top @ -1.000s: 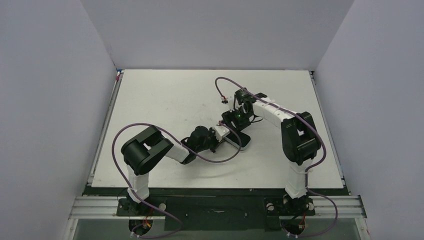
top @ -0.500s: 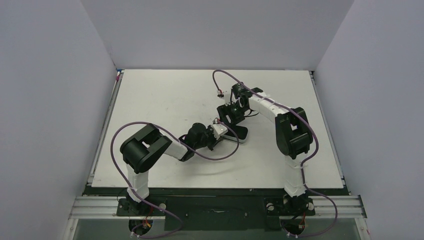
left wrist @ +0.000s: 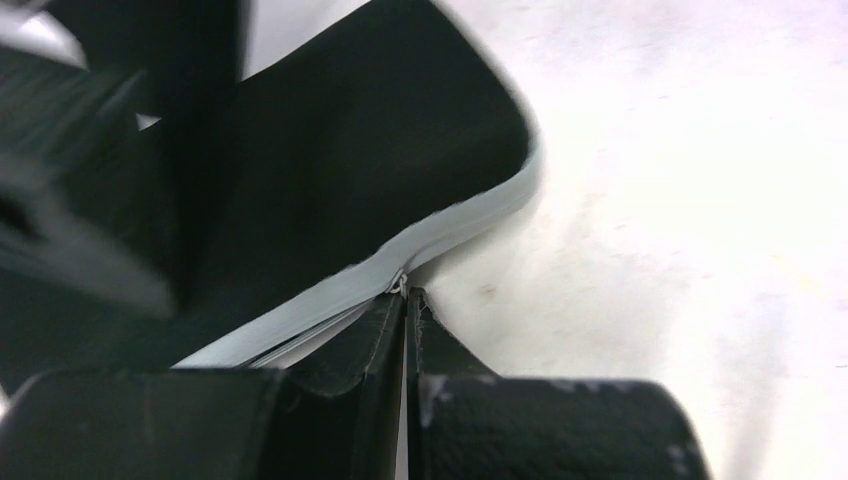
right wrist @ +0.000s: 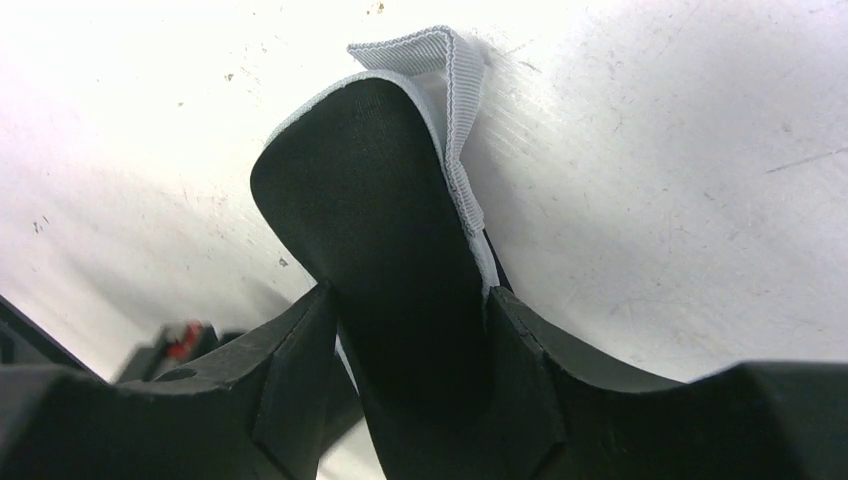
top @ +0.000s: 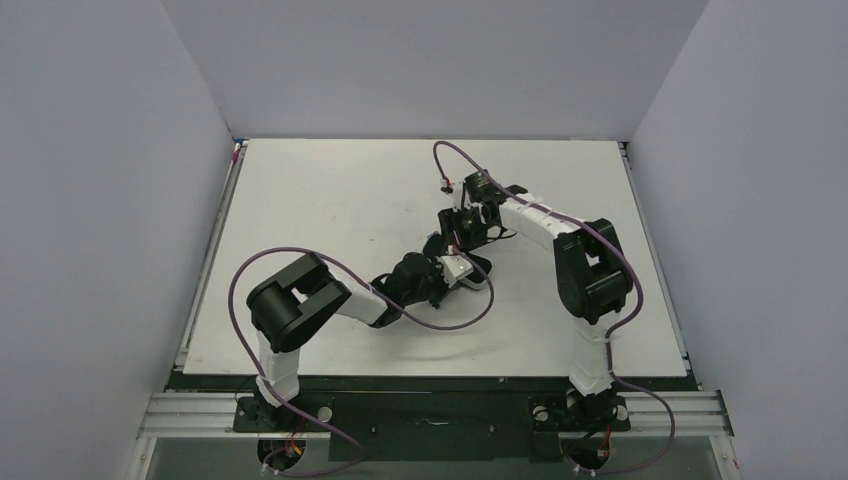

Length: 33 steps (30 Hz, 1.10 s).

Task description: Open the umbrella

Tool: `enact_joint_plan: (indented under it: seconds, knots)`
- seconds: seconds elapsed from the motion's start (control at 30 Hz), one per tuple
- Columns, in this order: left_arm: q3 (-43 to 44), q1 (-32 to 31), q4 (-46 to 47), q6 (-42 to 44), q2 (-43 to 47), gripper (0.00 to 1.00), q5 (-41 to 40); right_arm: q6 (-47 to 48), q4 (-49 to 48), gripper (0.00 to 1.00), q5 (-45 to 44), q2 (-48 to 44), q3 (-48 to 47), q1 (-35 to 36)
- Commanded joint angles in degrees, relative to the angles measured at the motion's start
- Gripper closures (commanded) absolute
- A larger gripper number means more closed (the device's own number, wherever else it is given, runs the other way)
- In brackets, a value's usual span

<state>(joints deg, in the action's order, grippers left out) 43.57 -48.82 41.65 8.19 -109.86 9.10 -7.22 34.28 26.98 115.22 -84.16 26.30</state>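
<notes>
The umbrella [top: 476,258] is a small dark bundle on the white table between my two grippers. My left gripper [top: 458,270] is shut, its tips [left wrist: 405,298] pinching the pale zip edge of the umbrella's case, whose black side [left wrist: 350,160] spreads ahead. My right gripper [top: 463,228] holds a folded black lobe of the case [right wrist: 385,220]; a pale ribbed edge [right wrist: 455,90] runs along that lobe. The right fingers [right wrist: 290,370] press both sides of it. The shaft and handle are hidden.
The white table [top: 330,200] has grey walls on three sides. Purple cables loop beside each arm, one [top: 470,312] lying on the table near the left gripper. The right arm's elbow [top: 592,265] stands to the right.
The right gripper has shifted left and away from me. The left gripper has moved a little right. The umbrella's case is still between them.
</notes>
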Motion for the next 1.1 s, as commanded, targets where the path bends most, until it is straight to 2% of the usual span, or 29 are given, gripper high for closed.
enact_joint_plan:
  seconds: [0.0, 0.23, 0.4, 0.47, 0.57, 0.63, 0.7, 0.93, 1.07]
  knots:
    - [2.7, -5.9, -3.6, -3.5, -1.9, 1.00, 3.3, -6.5, -6.3, 0.75, -6.6, 2.1, 3.7, 2.5]
    - [6.0, -8.4, -5.2, -5.2, -4.2, 1.00, 1.4, -14.1, -8.6, 0.74, -9.5, 1.0, 5.2, 0.7]
    - [3.1, -7.1, -5.1, -4.7, -2.4, 1.00, 1.3, -20.4, -8.7, 0.73, -11.5, -1.1, 8.4, -3.1]
    - [1.2, -5.7, -5.0, -4.3, -1.3, 1.00, 2.2, -21.5, -8.9, 0.64, -10.3, -2.4, 10.6, -4.3]
    - [-1.4, -3.9, -4.9, -2.7, 0.3, 1.00, 3.0, -21.7, -9.6, 0.37, -5.8, -4.7, 13.3, -5.0]
    - [-2.1, -2.5, -4.8, -1.6, 0.9, 1.00, 3.7, -20.1, -9.1, 0.26, -0.6, -6.3, 14.6, -5.3]
    - [-2.3, -1.0, -4.7, -0.6, 1.1, 1.00, 4.2, -16.8, -7.1, 0.20, 1.5, -8.1, 15.1, -5.7]
    - [-0.6, 2.4, -4.8, 3.9, -0.4, 1.00, 6.3, -6.0, 6.3, 0.16, 6.0, -9.2, 10.5, -7.6]
    - [0.7, 2.8, -5.2, 4.8, -1.2, 1.00, 7.2, -2.6, 9.2, 0.16, 5.6, -8.2, 10.2, -6.5]
